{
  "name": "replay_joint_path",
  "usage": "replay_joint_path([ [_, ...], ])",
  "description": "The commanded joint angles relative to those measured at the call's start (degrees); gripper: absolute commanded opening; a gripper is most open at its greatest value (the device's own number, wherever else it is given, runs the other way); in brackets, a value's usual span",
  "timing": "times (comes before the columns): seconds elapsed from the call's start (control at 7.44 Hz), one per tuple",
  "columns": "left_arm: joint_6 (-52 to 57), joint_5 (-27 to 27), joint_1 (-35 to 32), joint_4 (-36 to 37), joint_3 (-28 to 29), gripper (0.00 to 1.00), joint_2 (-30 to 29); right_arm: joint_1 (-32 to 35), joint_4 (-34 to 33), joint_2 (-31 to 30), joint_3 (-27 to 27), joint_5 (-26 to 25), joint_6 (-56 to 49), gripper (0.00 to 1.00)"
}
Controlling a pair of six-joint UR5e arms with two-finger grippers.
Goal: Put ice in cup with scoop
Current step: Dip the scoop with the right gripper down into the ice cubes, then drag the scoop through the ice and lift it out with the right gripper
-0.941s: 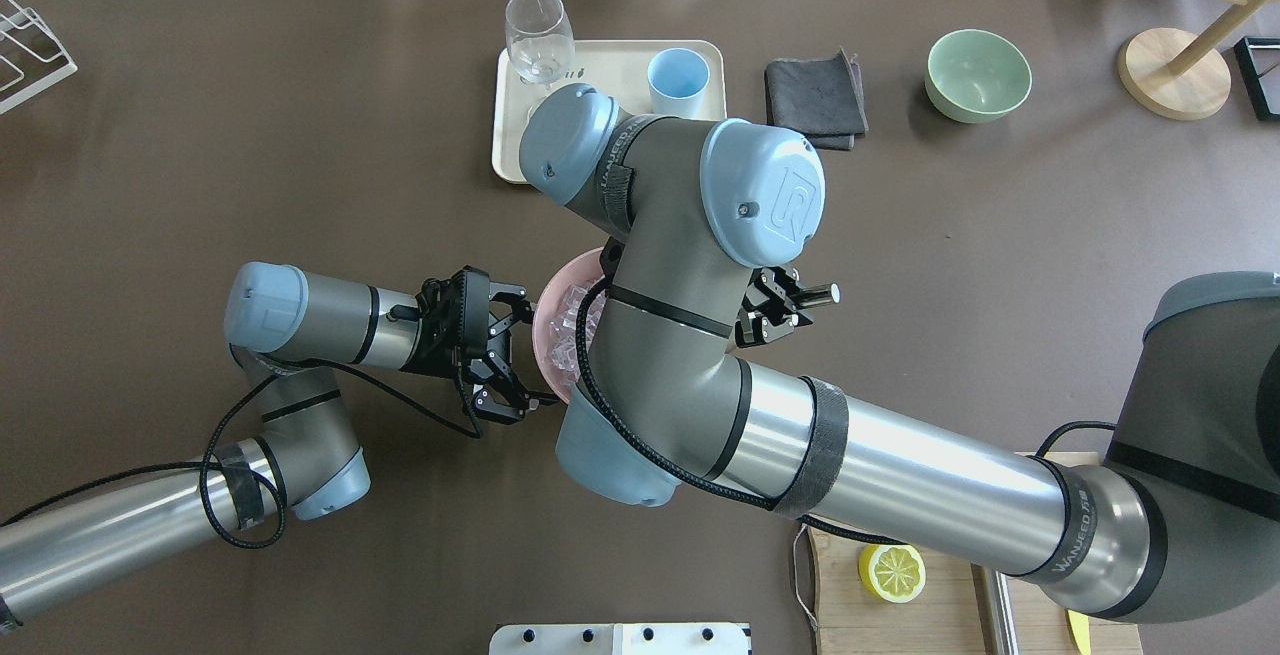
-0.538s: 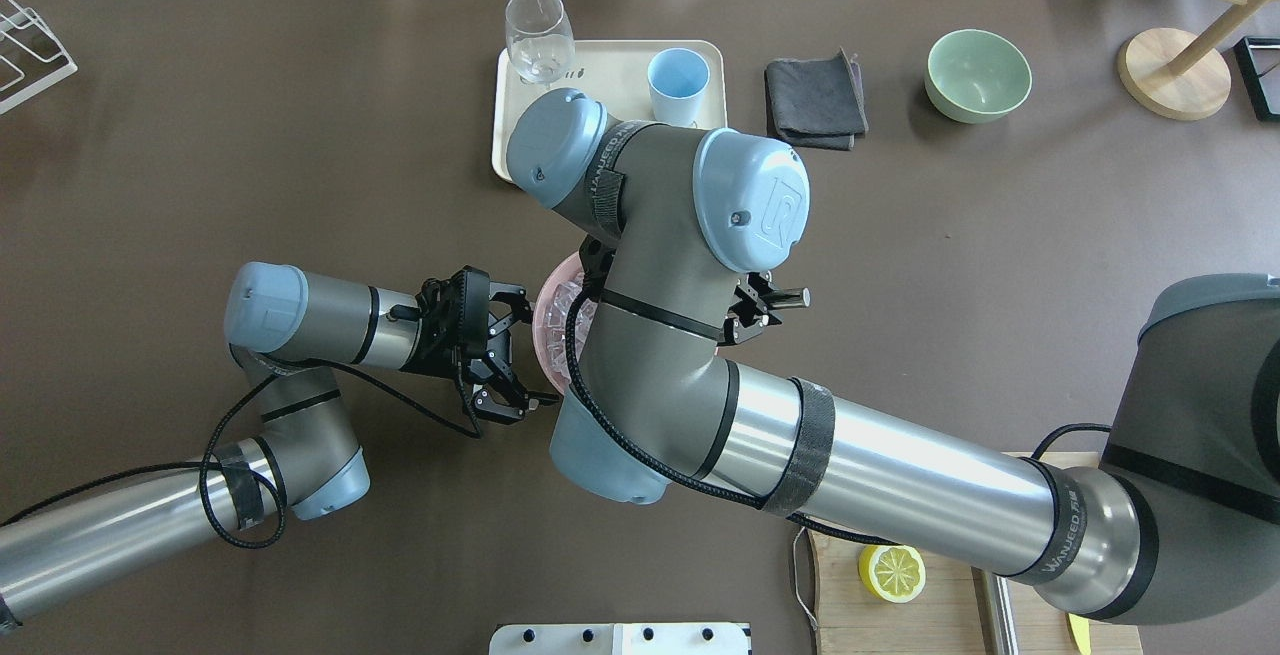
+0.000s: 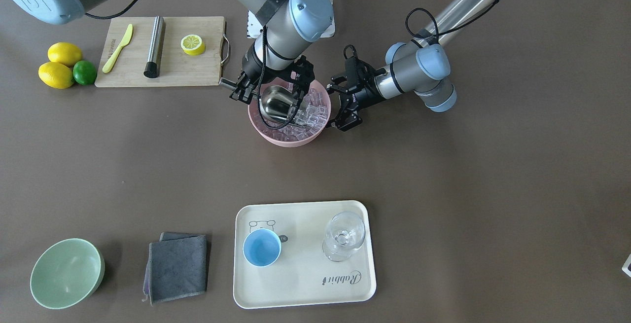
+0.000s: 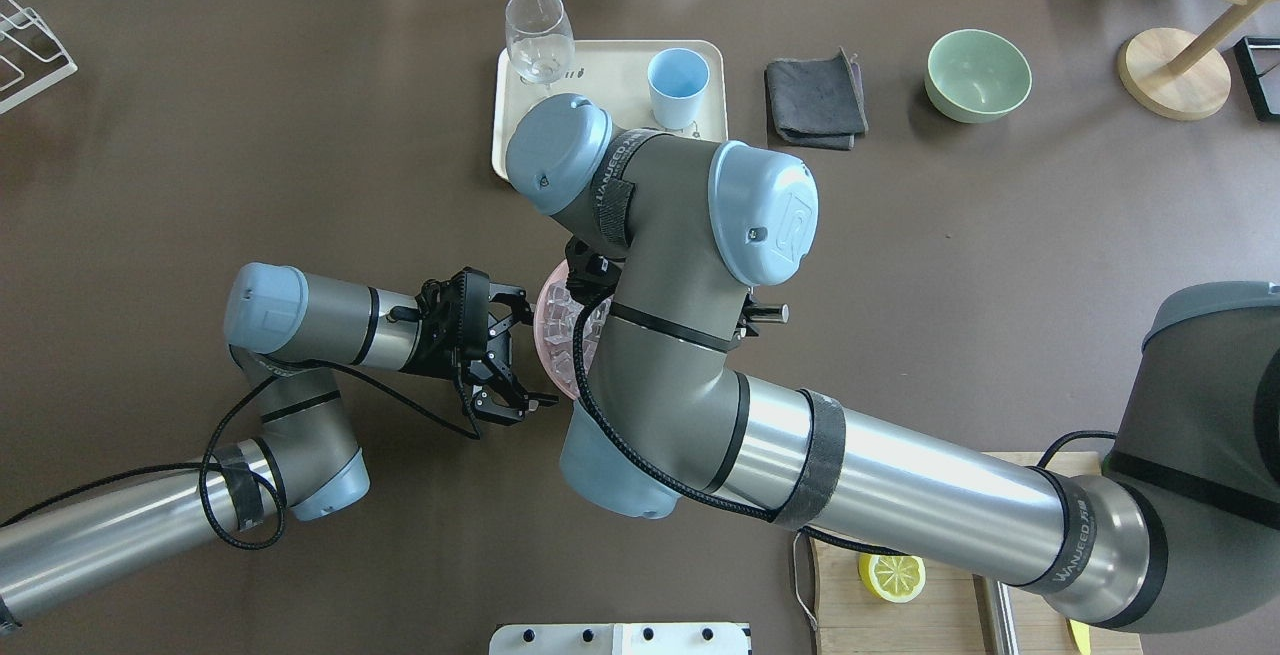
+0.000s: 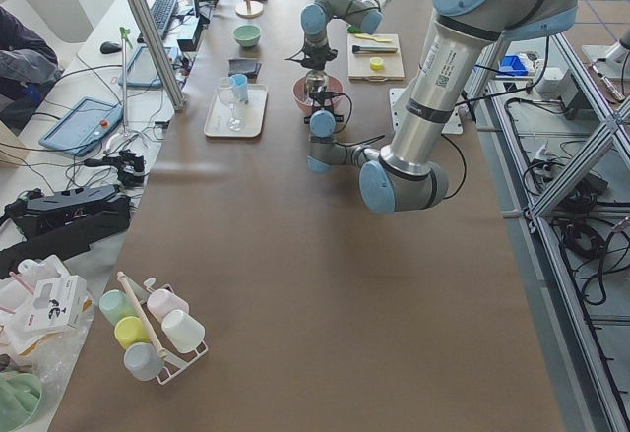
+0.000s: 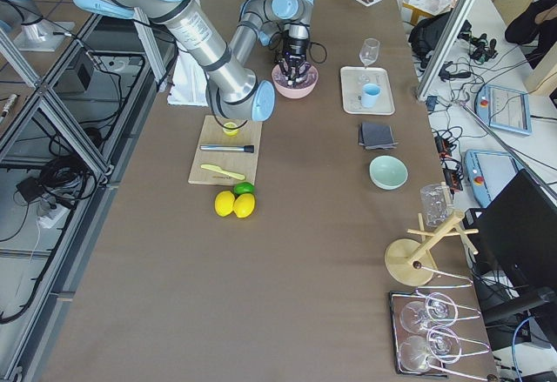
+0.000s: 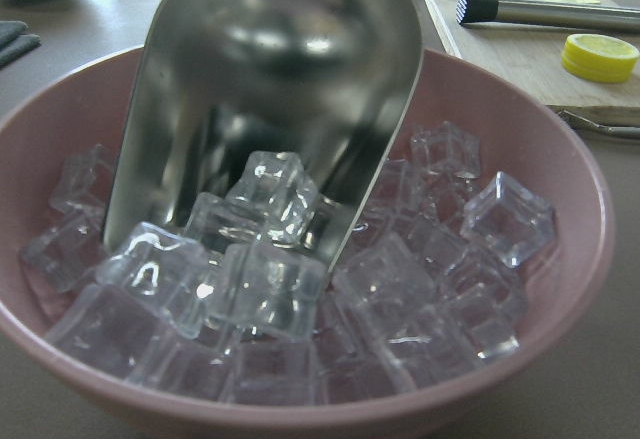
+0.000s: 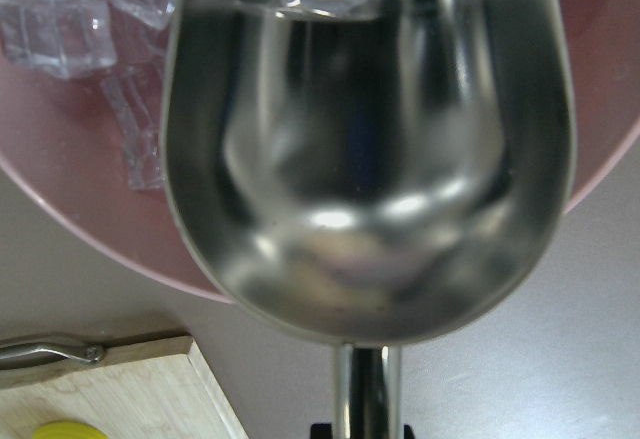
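Note:
The steel scoop (image 3: 275, 106) is dug mouth-up into a pink bowl (image 3: 286, 140) full of ice (image 3: 315, 111). In the left wrist view the scoop (image 7: 270, 89) has a few ice cubes (image 7: 270, 194) at its lip. My right gripper (image 3: 240, 89) is shut on the scoop's handle at the bowl's edge. It is mostly hidden under the arm in the overhead view. My left gripper (image 3: 340, 106) is open and empty beside the bowl's other rim, seen also in the overhead view (image 4: 515, 355). The light-blue cup (image 3: 262, 247) stands empty on a cream tray (image 3: 305, 288).
A clear stemmed glass (image 3: 345, 234) stands on the tray beside the cup. A grey cloth (image 3: 177, 266) and a pale green bowl (image 3: 66, 273) lie further along. A cutting board (image 3: 197, 71) holds a lemon half, a yellow knife and a steel cylinder (image 3: 155, 47).
My right arm has shifted left, bringing the scoop's handle end in toward the bowl and the scoop deeper into the ice. The left arm has not moved.

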Motion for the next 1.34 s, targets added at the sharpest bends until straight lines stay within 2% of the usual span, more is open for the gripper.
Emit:
replay_joint_path([
  [0.0, 0.1, 0.0, 0.0, 0.0, 0.0, 0.98, 0.0, 0.0, 2.3, -3.0, 4.5, 0.1, 2.1, 0.0],
  [0.4, 0.1, 0.0, 0.0, 0.0, 0.1, 0.98, 0.1, 0.0, 9.9, -5.2, 5.1, 1.6, 6.9, 0.0],
  [0.94, 0.2, -0.3, 0.0, 0.0, 0.3, 0.98, 0.1, 0.0, 13.8, -8.3, 8.9, 2.1, 11.5, 0.0],
  [1.21, 0.4, -0.3, 0.0, 0.0, 0.4, 0.98, 0.1, 0.0, 15.0, -9.6, 10.9, 4.1, 11.9, 0.0],
])
